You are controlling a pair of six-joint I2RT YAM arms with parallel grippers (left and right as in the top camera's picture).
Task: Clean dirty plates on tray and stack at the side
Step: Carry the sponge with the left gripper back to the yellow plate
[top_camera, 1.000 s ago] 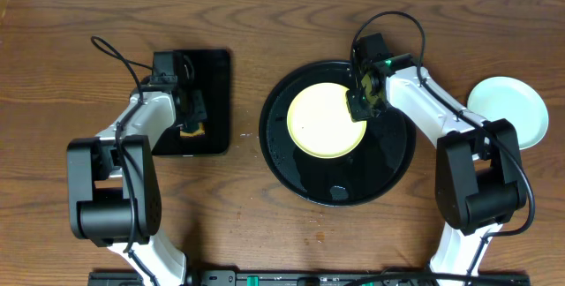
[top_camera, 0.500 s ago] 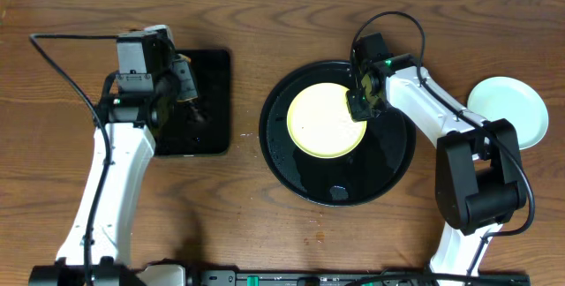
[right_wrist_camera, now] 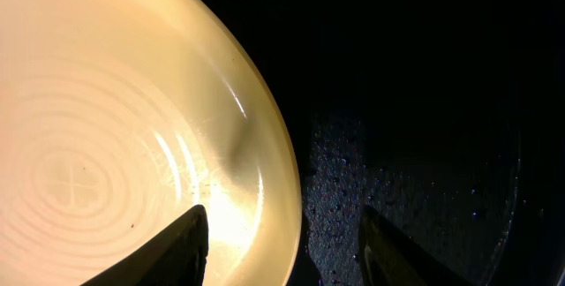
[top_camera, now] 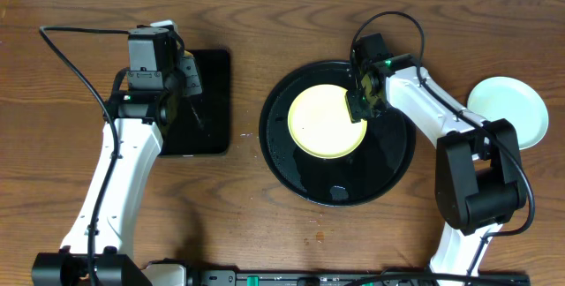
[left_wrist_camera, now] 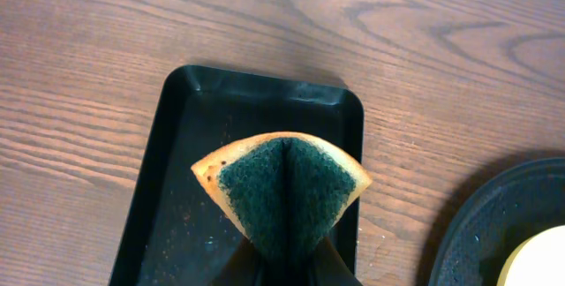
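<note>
Jaws of the left gripper (left_wrist_camera: 284,267) clamp a folded sponge (left_wrist_camera: 282,189) above the small rectangular tray (left_wrist_camera: 177,145). The right gripper (right_wrist_camera: 287,251) stands part open, holding nothing, astride the rim of the yellow plate (right_wrist_camera: 106,145) on the round black tray (right_wrist_camera: 415,145). A mint plate (top_camera: 508,109) lies on the table beside it.

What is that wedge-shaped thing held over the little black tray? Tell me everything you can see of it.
It is a scouring sponge, folded in half into a fan shape. Its coarse dark green scrub face shows, creased down the middle; yellow-orange foam edges the curved top, with a few dark specks. The left gripper pinches its lower point. It hangs above the small rectangular black tray, apparently not touching it.
</note>
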